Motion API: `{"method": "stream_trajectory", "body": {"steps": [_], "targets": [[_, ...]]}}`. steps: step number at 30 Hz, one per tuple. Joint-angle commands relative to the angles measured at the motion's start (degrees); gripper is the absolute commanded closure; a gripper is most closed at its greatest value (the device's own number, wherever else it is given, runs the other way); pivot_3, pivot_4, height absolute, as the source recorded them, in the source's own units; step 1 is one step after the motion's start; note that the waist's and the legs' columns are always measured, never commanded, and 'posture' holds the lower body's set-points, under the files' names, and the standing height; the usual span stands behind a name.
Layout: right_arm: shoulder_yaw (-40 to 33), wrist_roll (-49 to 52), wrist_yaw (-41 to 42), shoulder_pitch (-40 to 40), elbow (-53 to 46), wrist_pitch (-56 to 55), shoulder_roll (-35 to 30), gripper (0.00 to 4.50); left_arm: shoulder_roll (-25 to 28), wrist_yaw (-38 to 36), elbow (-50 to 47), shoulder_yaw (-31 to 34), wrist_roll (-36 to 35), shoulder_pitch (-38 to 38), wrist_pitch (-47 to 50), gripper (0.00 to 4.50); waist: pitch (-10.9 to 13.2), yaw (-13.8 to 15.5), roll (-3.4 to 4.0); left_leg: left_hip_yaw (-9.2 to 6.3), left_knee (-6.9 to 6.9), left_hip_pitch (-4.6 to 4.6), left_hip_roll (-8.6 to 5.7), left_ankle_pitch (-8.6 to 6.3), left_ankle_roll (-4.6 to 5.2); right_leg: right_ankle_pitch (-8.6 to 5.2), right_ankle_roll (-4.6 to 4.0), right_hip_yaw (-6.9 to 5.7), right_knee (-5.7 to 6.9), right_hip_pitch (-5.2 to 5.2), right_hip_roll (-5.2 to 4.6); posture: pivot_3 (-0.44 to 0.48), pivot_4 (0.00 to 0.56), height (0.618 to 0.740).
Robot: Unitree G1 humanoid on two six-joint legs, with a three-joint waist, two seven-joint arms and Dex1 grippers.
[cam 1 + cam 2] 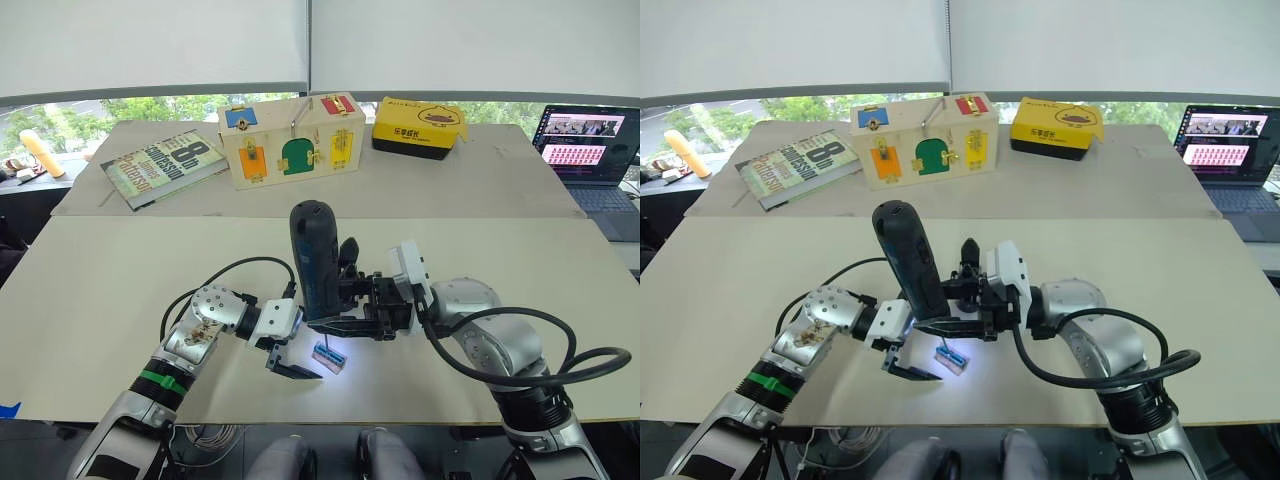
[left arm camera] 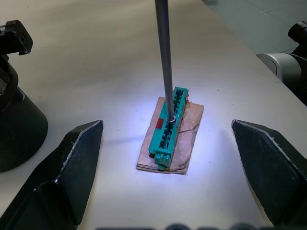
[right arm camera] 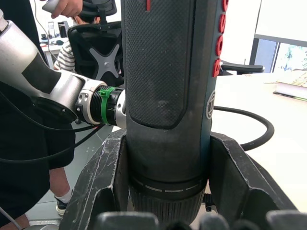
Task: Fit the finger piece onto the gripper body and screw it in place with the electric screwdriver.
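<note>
The right gripper [image 1: 350, 322] pinches the screwdriver [image 1: 313, 262] between its two black fingers and holds it nearly upright, leaning a little, over the table [image 1: 110, 300]. In the right wrist view the fingers press on both sides of the dark, bumpy handle, just above a ring near the tip. Red buttons [image 3: 219, 40] run down its side.

The thin metal bit [image 2: 164, 57] points down, and its tip touches the top of a green block [image 2: 169, 127]. The block lies on a small brown card [image 2: 187, 143] on the table, lit by white light.

The left gripper [image 1: 290, 362] is low over the table, just beside the block. Its jaws are spread wide, with the block between them, and they hold nothing.

A black part [image 2: 17, 110] sits near the left gripper; I cannot tell what it is.
</note>
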Motion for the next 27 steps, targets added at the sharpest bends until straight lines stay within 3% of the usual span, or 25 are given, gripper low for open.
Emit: {"method": "stream_trajectory", "body": {"steps": [1,9,17,20,27], "targets": [[-1.14,1.42,-0.61,-0.32,-3.37,-0.56,-0.11,2.61,-0.19,0.50,-0.51,0.33,-0.49,-0.76,-0.18,0.00,0.00,0.01,0.00,0.00,0.00,0.00,0.00,0.00,0.00,0.00,0.00,0.00,0.00,0.00,0.00,0.000,0.150,0.740],[-4.81,7.59,-5.05,-3.43,-7.86,5.04,-0.15,2.61,1.66,1.46,-3.69,2.34,-2.53,0.88,3.12,0.00,0.00,-0.07,0.00,0.00,0.00,-0.01,0.00,0.00,0.00,0.00,0.00,0.01,0.00,-0.02,0.00,0.000,0.150,0.740],[-10.69,15.49,-9.11,-8.48,-9.45,11.88,-3.64,2.61,4.87,4.63,-7.14,8.06,-7.52,2.60,12.68,0.00,0.01,0.03,0.00,-0.02,-0.07,0.00,0.01,0.00,0.00,0.00,0.00,0.00,-0.02,-0.03,0.00,0.000,0.150,0.740],[-12.75,16.81,-9.90,-9.99,-9.14,13.08,-5.70,2.61,2.27,10.27,-6.12,9.71,-7.90,1.79,16.78,0.00,0.01,0.24,0.00,-0.03,-0.06,0.01,-0.01,0.00,0.00,0.00,0.00,0.00,-0.02,0.00,-0.01,0.000,0.150,0.740],[-14.70,18.27,-10.09,-9.27,-10.22,14.24,-9.60,2.61,-5.07,19.83,-1.96,7.12,-2.90,0.54,16.31,0.00,0.03,0.15,-0.03,-0.02,-0.07,-0.02,-0.05,0.00,0.01,0.01,0.02,0.01,-0.04,0.00,-0.07,0.000,0.150,0.740]]}}
